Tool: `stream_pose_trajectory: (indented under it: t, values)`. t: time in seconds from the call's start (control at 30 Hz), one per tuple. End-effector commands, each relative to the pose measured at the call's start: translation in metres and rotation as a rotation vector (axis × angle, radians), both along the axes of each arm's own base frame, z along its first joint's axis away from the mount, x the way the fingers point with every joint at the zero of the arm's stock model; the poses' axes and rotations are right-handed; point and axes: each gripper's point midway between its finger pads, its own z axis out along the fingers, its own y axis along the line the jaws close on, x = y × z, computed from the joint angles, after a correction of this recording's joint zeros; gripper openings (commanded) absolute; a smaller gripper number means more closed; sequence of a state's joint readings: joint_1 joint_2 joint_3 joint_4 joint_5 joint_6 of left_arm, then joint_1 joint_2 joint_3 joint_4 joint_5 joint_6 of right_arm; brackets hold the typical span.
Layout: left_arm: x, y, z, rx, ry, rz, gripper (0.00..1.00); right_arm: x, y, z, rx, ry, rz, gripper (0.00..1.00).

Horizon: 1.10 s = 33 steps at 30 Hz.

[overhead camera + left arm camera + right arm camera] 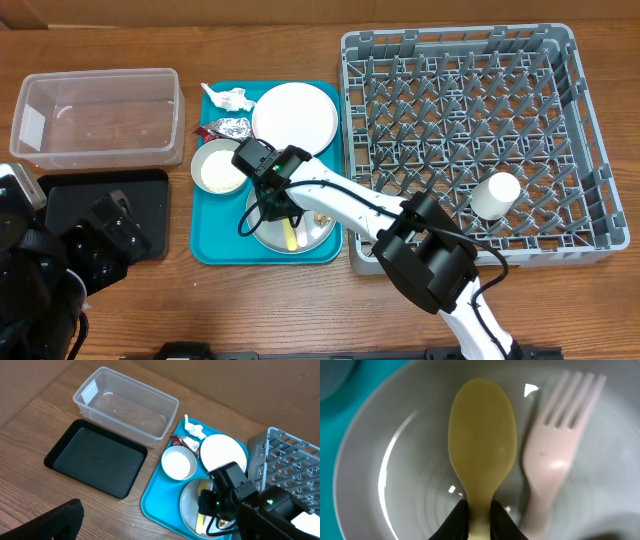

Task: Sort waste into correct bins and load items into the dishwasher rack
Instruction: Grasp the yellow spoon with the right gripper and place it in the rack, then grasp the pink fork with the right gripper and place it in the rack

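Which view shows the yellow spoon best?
Right wrist: the yellow spoon fills the frame, its handle pinched by the right hand, beside the white fork. Overhead shows only a yellow sliver under the arm; left wrist a partly hidden strip.

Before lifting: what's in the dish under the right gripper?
A yellow spoon, handle pinched by the right gripper, and a white fork beside it. The arm covers part of the dish.

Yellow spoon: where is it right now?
Right wrist view: the yellow spoon lies in the grey dish on the teal tray, left of the white fork, its handle pinched by the right gripper.
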State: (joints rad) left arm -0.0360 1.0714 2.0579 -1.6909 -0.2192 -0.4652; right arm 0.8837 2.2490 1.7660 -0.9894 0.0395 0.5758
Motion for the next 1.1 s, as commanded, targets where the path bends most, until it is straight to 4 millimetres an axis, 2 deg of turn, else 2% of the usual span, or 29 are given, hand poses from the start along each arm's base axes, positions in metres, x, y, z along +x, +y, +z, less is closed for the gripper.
stream_pose_trajectory:
  t: [0.0, 0.07, 0.13, 0.2, 0.27, 0.37, 0.43, 0.53, 0.77, 0.87, 1.03, 1.07]
  values:
    - [0.0, 0.005, 0.002, 0.005, -0.008, 0.027, 1.0, 0.01, -0.004, 0.052, 0.033, -0.108, -0.016, 0.14]
    - [0.0, 0.005, 0.002, 0.005, -0.008, 0.028, 1.0, 0.01, -0.007, 0.074, 0.056, -0.133, -0.021, 0.14]
    - [0.0, 0.005, 0.002, 0.005, -0.008, 0.027, 1.0, 0.012, -0.011, 0.109, 0.107, -0.181, -0.031, 0.14]
    - [0.0, 0.005, 0.002, 0.005, -0.008, 0.028, 1.0, 0.015, -0.016, 0.136, 0.144, -0.225, -0.041, 0.14]
    - [0.0, 0.005, 0.002, 0.005, -0.008, 0.027, 1.0, 0.02, -0.028, 0.159, 0.154, -0.278, -0.064, 0.14]
    - [0.0, 0.005, 0.002, 0.006, -0.008, 0.028, 1.0, 0.029, -0.053, 0.182, 0.133, -0.338, -0.089, 0.15]
    - [0.0, 0.005, 0.002, 0.006, -0.008, 0.028, 1.0, 0.035, -0.069, 0.19, 0.114, -0.352, -0.075, 0.15]
    - [0.0, 0.005, 0.002, 0.005, -0.008, 0.027, 1.0, 0.046, -0.093, 0.188, 0.068, -0.346, -0.07, 0.15]
    - [0.0, 0.005, 0.002, 0.005, -0.008, 0.027, 1.0, 0.081, -0.145, 0.169, 0.022, -0.34, -0.177, 0.15]
    - [0.0, 0.005, 0.002, 0.006, -0.008, 0.028, 1.0, 0.089, -0.155, 0.158, 0.022, -0.333, -0.157, 0.15]
    - [0.0, 0.005, 0.002, 0.005, -0.008, 0.027, 1.0, 0.087, -0.155, 0.128, 0.042, -0.301, -0.07, 0.16]
    - [0.0, 0.005, 0.002, 0.005, -0.008, 0.027, 1.0, 0.087, -0.158, 0.122, 0.029, -0.302, -0.073, 0.18]
